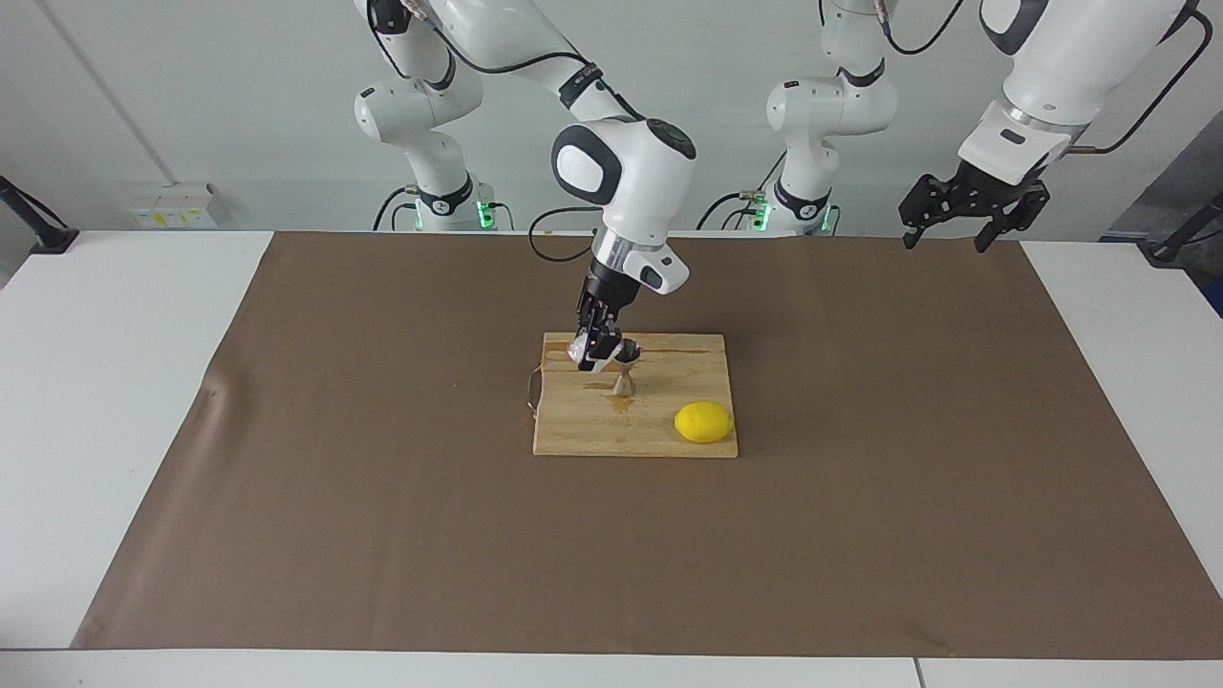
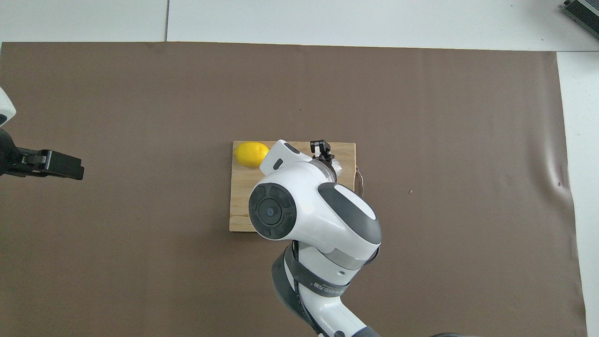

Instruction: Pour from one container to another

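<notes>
Counter (image 1: 115, 401): white, carrying a brown mat (image 1: 382, 535) that covered most of its top.
Mat: flat, with a wooden cutting board (image 1: 592, 430) lying near its middle.
Right arm (image 1: 626, 182): reached from its base down over the board's edge nearest the robots; in the overhead view its wrist hid much of the board.
Left arm (image 1: 1051, 76): waited raised above the left arm's end of the counter, apart from the board.
Cutting board: pale wood, with a wet, darker patch around the jigger's foot.
Left gripper (image 1: 965, 215): hung in the air over the mat's edge, jaws spread wide and holding nothing.
Right gripper (image 1: 597, 354): pointed down over the board, jaws closed on the glass cup.
Lemon (image 1: 704, 421): yellow, resting on the board's corner farther from the robots, toward the left arm's end.
Glass cup (image 1: 585, 352): clear, held tilted in the air just above and beside the jigger's mouth.
Jigger (image 1: 623, 380): small silver hourglass shape, standing upright on the board, nearer to the robots than the lemon.
</notes>
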`<state>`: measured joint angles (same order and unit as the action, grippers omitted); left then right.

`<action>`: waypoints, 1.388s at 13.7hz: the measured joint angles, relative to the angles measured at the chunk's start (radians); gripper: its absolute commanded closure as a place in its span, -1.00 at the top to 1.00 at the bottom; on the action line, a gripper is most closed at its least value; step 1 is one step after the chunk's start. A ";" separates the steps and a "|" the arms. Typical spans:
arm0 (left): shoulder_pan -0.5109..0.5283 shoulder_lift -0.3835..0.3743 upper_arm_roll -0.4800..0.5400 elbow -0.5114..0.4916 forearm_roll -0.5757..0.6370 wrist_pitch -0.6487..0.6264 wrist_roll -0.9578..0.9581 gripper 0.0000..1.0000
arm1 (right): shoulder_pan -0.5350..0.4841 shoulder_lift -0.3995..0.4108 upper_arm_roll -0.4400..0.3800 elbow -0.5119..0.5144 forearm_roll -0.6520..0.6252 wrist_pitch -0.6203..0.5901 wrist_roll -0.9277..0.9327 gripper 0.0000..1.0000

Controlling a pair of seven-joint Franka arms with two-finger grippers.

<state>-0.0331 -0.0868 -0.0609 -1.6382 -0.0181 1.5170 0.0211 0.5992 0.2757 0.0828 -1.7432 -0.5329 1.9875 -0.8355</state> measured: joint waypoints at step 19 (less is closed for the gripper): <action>0.000 0.000 0.000 0.000 0.000 0.000 0.000 1.00 | 0.002 0.000 0.014 -0.004 -0.046 0.033 -0.067 -1.00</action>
<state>-0.0331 -0.0868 -0.0609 -1.6382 -0.0181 1.5169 0.0211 0.6013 0.2756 0.0969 -1.7474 -0.5786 2.0204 -0.9027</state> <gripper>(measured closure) 0.000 0.507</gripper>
